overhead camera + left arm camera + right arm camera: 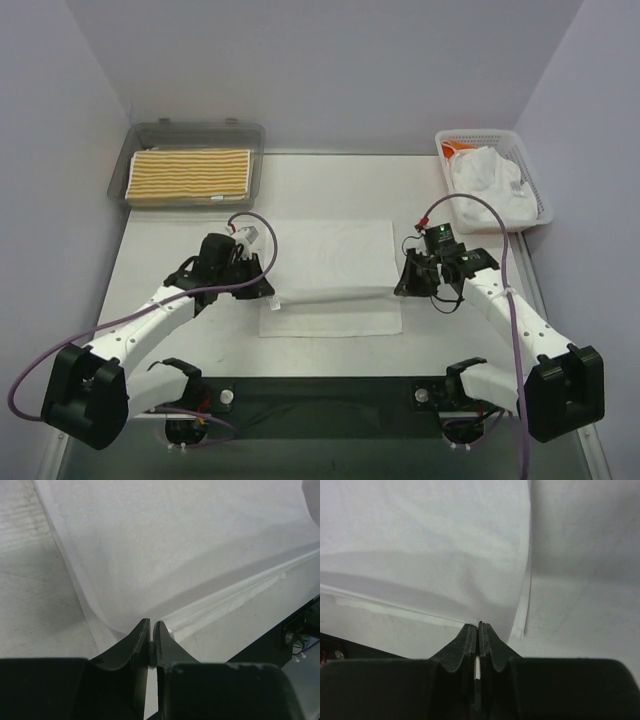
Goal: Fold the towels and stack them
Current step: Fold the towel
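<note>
The overhead view is bright and evenly lit from above; the white towel [330,260] barely separates from the pale counter [320,190], marked only by a thin shadow under its raised edge; the walls take a lilac cast. Both wrist views are dimmer and greyer; soft shadow bands cross the cloth; the close, dark jaws are blurred and underexposed.

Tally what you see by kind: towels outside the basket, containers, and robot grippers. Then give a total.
Towels outside the basket: 2 (white towel, yellow-striped towel)
Containers: 2 (tray, basket)
Grippers: 2 (left gripper, right gripper)
Total: 6
</note>
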